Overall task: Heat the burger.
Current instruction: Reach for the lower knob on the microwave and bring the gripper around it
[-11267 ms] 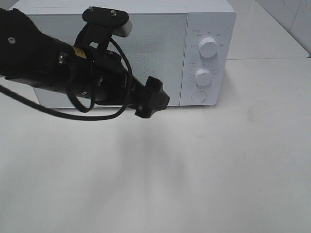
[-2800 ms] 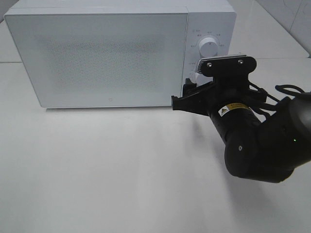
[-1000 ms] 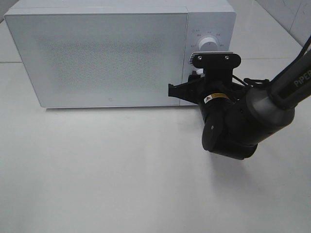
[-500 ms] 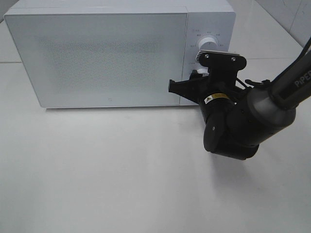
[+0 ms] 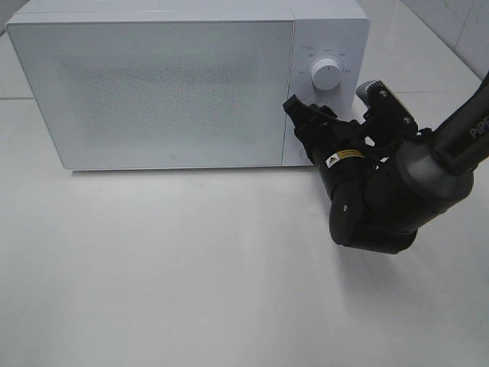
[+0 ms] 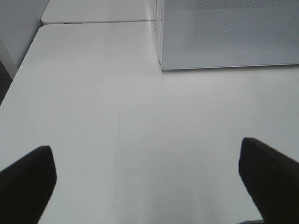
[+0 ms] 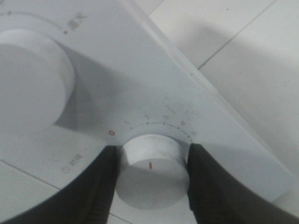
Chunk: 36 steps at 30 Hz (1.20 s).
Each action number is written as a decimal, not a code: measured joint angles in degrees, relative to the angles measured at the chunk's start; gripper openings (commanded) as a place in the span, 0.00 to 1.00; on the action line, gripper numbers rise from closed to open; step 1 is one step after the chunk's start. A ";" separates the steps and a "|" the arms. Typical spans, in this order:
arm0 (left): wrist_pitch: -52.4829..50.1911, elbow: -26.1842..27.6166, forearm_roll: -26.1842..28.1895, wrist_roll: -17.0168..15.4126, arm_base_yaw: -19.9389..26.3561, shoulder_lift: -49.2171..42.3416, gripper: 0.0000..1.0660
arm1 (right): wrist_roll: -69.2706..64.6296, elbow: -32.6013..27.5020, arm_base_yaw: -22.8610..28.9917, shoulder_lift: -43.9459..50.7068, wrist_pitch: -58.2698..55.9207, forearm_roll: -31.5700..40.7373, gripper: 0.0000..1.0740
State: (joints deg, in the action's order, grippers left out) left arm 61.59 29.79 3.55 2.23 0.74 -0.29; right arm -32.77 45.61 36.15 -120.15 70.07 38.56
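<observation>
The burger is out of view. The white microwave [image 5: 168, 84] stands at the back of the table with its door closed. My right gripper [image 5: 309, 122] is at the control panel and covers the lower knob in the high view. In the right wrist view the right gripper [image 7: 152, 184] is shut on the lower white knob [image 7: 152, 163], with a dark finger [image 7: 98, 186] on each side. The knob's red mark faces the camera, below a dial with a red 0 and numbers. My left gripper [image 6: 149, 186] is open and empty above bare table.
The upper knob [image 5: 329, 76] sits free above the right gripper, and it also shows in the right wrist view [image 7: 32, 79]. The microwave's lower left corner [image 6: 161, 65] shows in the left wrist view. The white table [image 5: 191, 267] stretches in front of the microwave.
The right wrist has rolled clockwise while the gripper stays at the lower knob; its camera mount swung from the top to the right. The left arm, seen long ago, is gone from the high view.
</observation>
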 measured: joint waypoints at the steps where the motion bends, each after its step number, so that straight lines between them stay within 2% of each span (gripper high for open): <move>1: 0.00 0.00 0.00 0.00 0.00 0.00 0.94 | -7.56 -0.29 -0.11 0.00 0.17 -0.74 0.00; 20: 0.00 0.00 0.00 0.00 0.00 0.00 0.94 | -54.14 -0.29 -0.11 -0.17 0.23 -1.95 0.00; 36: 0.00 0.00 0.00 0.00 0.00 0.00 0.94 | -66.12 -0.29 -0.11 -0.17 0.46 -2.69 0.00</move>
State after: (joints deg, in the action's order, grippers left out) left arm 61.59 29.79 3.55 2.23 0.74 -0.29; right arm -98.89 45.32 36.04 -120.32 70.53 35.87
